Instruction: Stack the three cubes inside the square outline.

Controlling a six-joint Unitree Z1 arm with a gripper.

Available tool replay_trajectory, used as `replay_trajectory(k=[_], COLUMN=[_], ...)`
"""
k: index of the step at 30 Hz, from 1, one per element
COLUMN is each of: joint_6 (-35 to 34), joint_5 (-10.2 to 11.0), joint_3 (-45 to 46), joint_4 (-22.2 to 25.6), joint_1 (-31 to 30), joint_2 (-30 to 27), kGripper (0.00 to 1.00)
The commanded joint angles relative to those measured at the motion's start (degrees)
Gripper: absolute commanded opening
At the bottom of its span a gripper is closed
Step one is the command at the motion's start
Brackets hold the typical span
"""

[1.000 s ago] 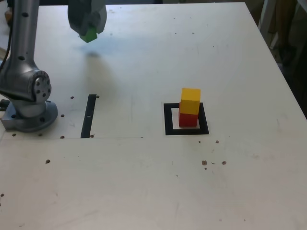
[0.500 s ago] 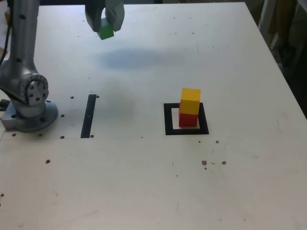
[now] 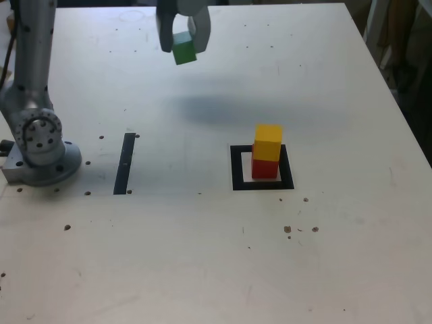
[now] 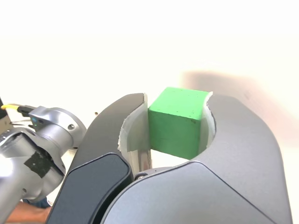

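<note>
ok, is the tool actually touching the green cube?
Touching. In the wrist view the small green cube sits clamped between both pale pads of the tool, no gap on either side.

Even, soft light; a diffuse shadow lies on the table (image 3: 202, 223). The wrist view's background is overexposed white.

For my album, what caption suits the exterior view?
Gripper carries green cube toward yellow-on-red stack inside square outline.
</note>
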Motion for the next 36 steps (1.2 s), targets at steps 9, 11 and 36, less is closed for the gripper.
replay_trajectory(k=[9,11,36], joint_6=[-1.89,-2.68,-12.1], joint_5=[-2.14,-2.78,-4.75], joint_3=[-5.81,-7.08,-13.98], joint_4=[3.04,3.34,3.56], joint_1=[-8.63,-10.87,-30.03], joint_2=[1.43,1.87,4.75], kGripper=[0.29,0.29,0.29])
